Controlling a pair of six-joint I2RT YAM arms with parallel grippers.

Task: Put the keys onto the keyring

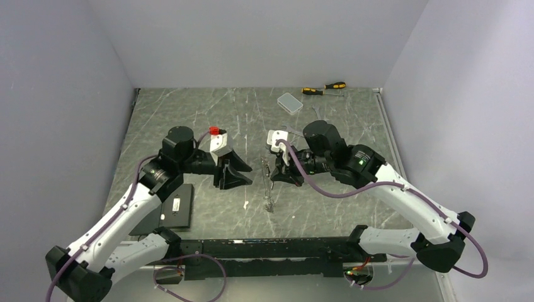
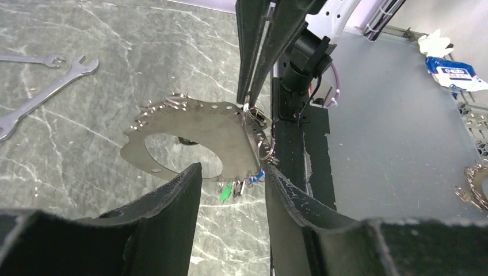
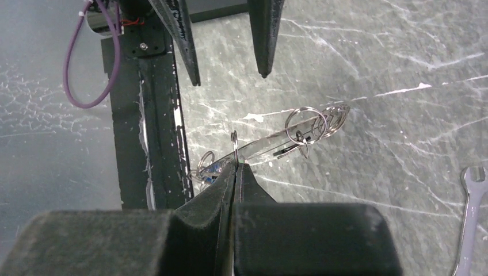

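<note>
Our right end effector [image 3: 235, 165] is pinched shut on the keyring [image 2: 221, 123] over the desk [image 2: 69, 172]; keys [image 2: 226, 192] dangle from it. Our left end effector [image 2: 233, 169] stands half-open, empty, just beside it.

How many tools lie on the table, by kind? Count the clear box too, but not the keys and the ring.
Screwdrivers: 2
Wrenches: 2
Clear box: 1
Total: 5
</note>
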